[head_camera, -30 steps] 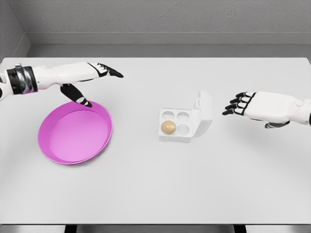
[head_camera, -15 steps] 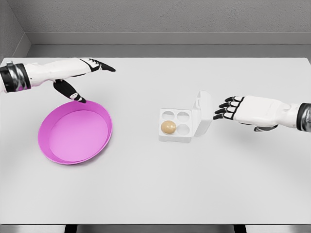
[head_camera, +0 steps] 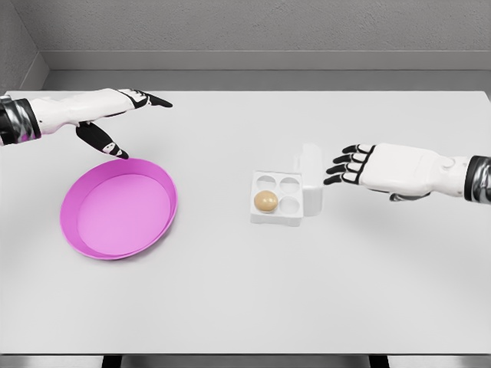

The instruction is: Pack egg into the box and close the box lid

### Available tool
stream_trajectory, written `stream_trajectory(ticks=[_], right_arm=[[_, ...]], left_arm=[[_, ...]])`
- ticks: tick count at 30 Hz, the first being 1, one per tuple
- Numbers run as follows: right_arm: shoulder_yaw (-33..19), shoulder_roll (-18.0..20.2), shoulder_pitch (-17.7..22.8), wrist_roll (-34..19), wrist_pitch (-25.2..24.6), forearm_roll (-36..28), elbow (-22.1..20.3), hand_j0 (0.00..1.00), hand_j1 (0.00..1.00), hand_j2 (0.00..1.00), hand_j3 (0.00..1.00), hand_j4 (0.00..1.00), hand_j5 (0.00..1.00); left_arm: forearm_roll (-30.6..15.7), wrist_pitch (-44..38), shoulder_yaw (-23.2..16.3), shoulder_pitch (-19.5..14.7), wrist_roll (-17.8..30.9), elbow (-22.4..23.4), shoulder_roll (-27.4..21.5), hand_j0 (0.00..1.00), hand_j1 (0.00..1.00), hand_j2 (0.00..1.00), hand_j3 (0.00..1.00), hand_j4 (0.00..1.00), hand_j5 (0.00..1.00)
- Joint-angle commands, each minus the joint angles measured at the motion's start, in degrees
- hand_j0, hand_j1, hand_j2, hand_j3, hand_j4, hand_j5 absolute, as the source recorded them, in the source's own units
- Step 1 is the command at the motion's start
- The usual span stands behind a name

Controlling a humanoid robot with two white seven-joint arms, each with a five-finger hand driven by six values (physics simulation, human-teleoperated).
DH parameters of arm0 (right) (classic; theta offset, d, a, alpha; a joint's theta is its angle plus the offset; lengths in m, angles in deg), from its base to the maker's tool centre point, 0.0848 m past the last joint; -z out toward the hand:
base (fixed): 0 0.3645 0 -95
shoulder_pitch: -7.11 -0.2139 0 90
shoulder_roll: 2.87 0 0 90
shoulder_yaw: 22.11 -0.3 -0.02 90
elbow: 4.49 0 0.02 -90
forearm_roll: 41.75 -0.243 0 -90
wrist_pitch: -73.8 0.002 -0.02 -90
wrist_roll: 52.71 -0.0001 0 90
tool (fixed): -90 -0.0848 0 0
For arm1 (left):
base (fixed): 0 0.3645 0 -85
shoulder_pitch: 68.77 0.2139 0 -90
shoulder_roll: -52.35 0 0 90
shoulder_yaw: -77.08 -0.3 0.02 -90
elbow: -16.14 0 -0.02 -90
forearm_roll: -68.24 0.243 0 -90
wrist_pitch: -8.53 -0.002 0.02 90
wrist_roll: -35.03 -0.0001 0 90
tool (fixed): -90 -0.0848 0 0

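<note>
A white four-cup egg box (head_camera: 278,198) sits mid-table with a brown egg (head_camera: 265,201) in its front left cup. Its lid (head_camera: 310,175) stands nearly upright along the box's right side. My right hand (head_camera: 341,166) reaches in from the right, fingers spread and empty, black fingertips (head_camera: 330,169) just at the lid's outer face. My left hand (head_camera: 126,115) hovers at the far left above the back rim of the pink bowl, fingers extended, holding nothing.
A wide, shallow pink bowl (head_camera: 158,228) lies empty on the left part of the white table (head_camera: 253,299). A grey wall runs behind the table's back edge.
My right hand has moved left up to the lid, and the lid has swung from leaning open to near upright. My left hand has drawn back to the left.
</note>
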Motion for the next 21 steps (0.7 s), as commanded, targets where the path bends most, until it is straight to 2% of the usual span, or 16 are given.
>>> stream_trajectory(ticks=[1,4,6,12,15,17,19,21], right_arm=[[0.4,-0.4,0.0,0.0,-0.1,-0.6,-0.1,1.00,1.00,1.00,1.00,1.00,1.00],[1.6,-2.4,-0.9,0.0,-0.1,-0.6,-0.2,1.00,1.00,1.00,1.00,1.00,1.00],[5.3,-3.5,-2.5,0.0,-0.1,-0.6,-0.2,1.00,1.00,1.00,1.00,1.00,1.00],[6.6,-4.5,-3.5,0.0,-0.1,-0.6,-0.1,1.00,1.00,1.00,1.00,1.00,1.00],[5.2,-4.4,-3.9,0.0,-0.1,-0.6,0.3,1.00,1.00,1.00,1.00,1.00,1.00],[0.3,-4.4,-3.3,0.0,-0.1,-1.4,0.9,1.00,1.00,1.00,1.00,1.00,1.00],[-2.7,-3.8,-2.8,0.0,-0.1,-6.4,4.0,1.00,1.00,1.00,1.00,1.00,1.00],[-4.0,-3.7,-2.1,0.0,-0.1,-7.3,8.2,1.00,1.00,1.00,1.00,1.00,1.00]], left_arm=[[-0.4,-0.2,0.1,0.0,0.0,0.0,-0.1,1.00,1.00,1.00,1.00,1.00,1.00],[-0.4,-0.2,0.0,0.0,0.0,0.0,0.0,1.00,1.00,1.00,1.00,1.00,1.00],[-0.4,-0.2,0.1,0.0,0.0,0.0,0.0,1.00,1.00,1.00,1.00,1.00,1.00],[-0.4,-0.2,0.0,0.7,0.0,-0.1,-0.1,1.00,1.00,1.00,1.00,1.00,1.00],[-0.4,-0.2,0.1,0.7,0.0,-0.1,-0.1,1.00,1.00,1.00,1.00,1.00,1.00],[-0.4,-0.2,0.1,0.7,0.0,-0.1,0.0,1.00,1.00,1.00,1.00,1.00,1.00],[-0.4,-0.2,0.1,1.3,0.0,0.4,0.5,1.00,1.00,1.00,1.00,1.00,1.00],[-0.4,-0.2,0.2,1.5,0.0,0.4,0.6,1.00,1.00,1.00,1.00,1.00,1.00]])
